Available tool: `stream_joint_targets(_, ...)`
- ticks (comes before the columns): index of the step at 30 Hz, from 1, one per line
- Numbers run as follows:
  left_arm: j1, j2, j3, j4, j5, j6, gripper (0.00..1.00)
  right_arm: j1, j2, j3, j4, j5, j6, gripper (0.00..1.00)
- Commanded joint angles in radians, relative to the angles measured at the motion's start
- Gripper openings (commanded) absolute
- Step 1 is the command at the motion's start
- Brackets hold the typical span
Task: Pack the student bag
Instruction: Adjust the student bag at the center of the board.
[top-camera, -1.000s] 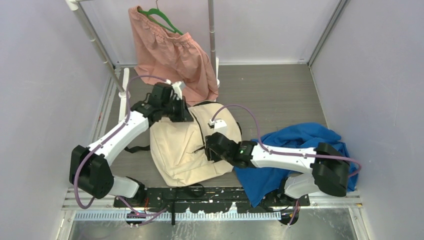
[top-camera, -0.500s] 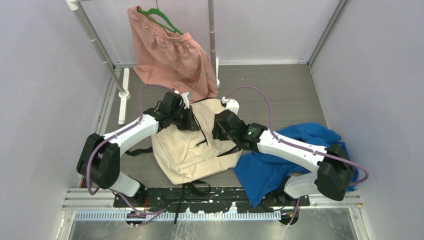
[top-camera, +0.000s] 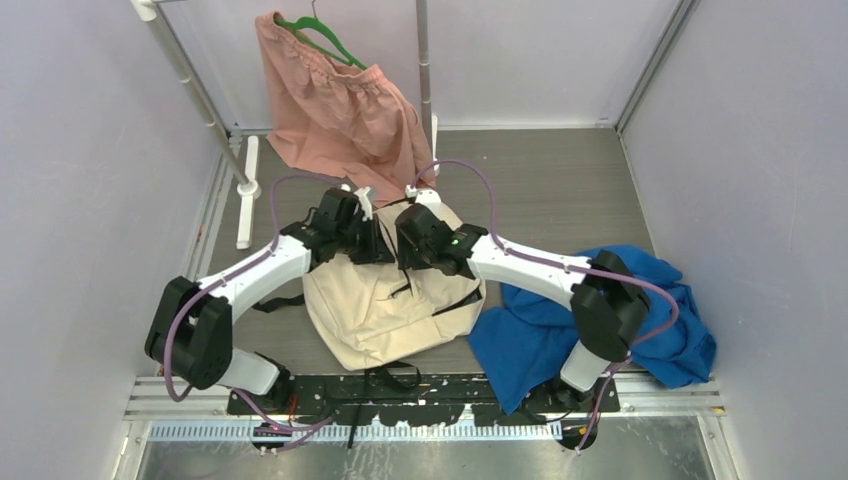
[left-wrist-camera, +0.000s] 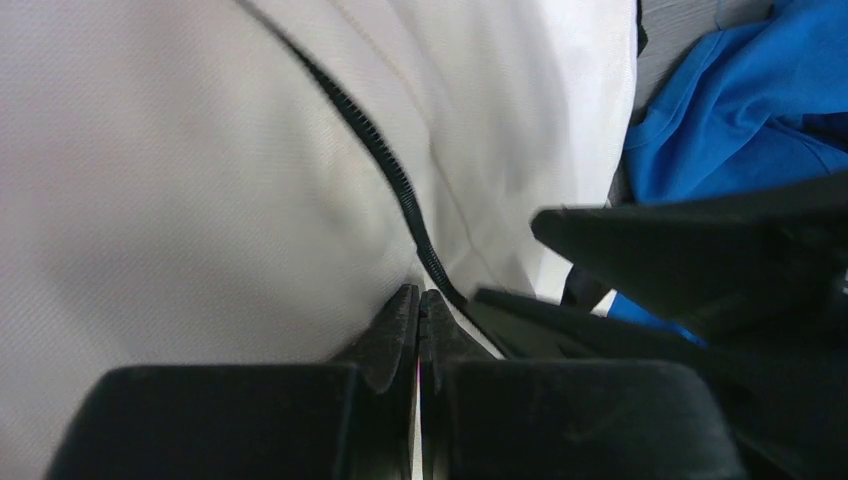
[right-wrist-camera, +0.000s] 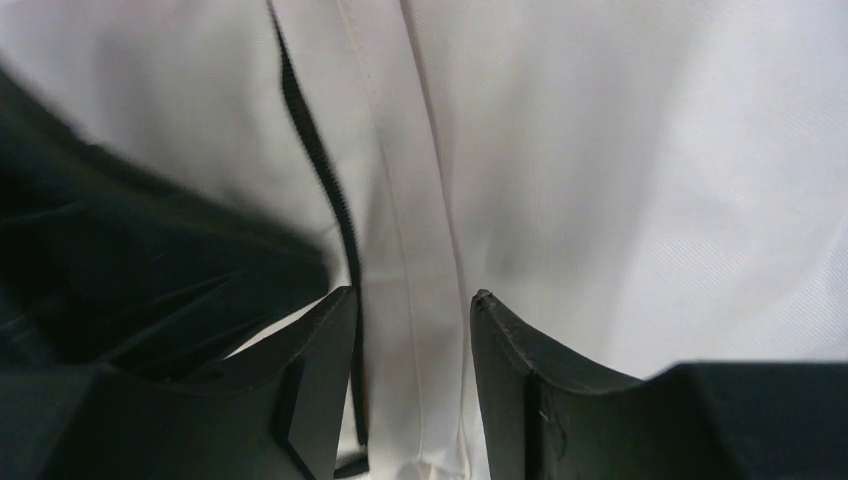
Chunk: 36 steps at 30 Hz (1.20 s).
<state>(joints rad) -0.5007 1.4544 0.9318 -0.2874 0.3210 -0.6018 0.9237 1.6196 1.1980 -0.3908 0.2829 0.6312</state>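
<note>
The cream student bag (top-camera: 385, 305) lies on the floor between the arms, its black zipper (left-wrist-camera: 385, 165) running across the fabric. My left gripper (top-camera: 377, 245) is at the bag's upper middle. In the left wrist view its jaws (left-wrist-camera: 418, 300) are pressed together on a fold of bag fabric beside the zipper. My right gripper (top-camera: 405, 250) is right next to it over the same part. In the right wrist view it (right-wrist-camera: 412, 305) is open, and a cream seam of the bag (right-wrist-camera: 400, 200) and the zipper (right-wrist-camera: 320, 170) lie between its fingers.
A blue cloth (top-camera: 610, 310) is heaped to the right of the bag and also shows in the left wrist view (left-wrist-camera: 740, 100). A pink garment (top-camera: 340, 110) on a green hanger (top-camera: 322, 38) hangs from a metal rack (top-camera: 424, 70) just behind both grippers. Walls close in on the left, right and back.
My right gripper has swung from the bag's right side up and left to its upper middle, beside the left gripper. The left gripper moved lower and the bag's top stayed about where it was.
</note>
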Motion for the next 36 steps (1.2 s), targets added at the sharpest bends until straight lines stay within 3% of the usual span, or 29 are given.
stream_joint_targets(1,0.031,-0.128,-0.022,-0.127,-0.077,-0.005,0.0,0.004,0.051,0.077,0.003,0.006,-0.038,0.51)
stream_joint_targets(7,0.059,-0.248,-0.042,-0.184,-0.123,0.001,0.0,0.004,0.13,0.133,-0.003,0.015,-0.065,0.49)
stream_joint_targets(12,0.071,-0.194,-0.046,-0.161,-0.035,-0.007,0.0,0.002,0.144,0.164,-0.064,0.08,-0.066,0.19)
stream_joint_targets(19,0.071,-0.074,-0.048,-0.112,0.002,0.009,0.0,-0.016,0.006,0.075,-0.058,0.097,-0.042,0.01)
stream_joint_targets(30,0.076,-0.062,-0.042,-0.216,-0.105,0.057,0.0,-0.023,-0.136,-0.032,-0.026,0.126,-0.026,0.01)
stream_joint_targets(36,0.097,-0.091,-0.051,-0.243,-0.129,0.08,0.0,-0.122,-0.203,-0.143,0.002,0.041,0.02,0.01)
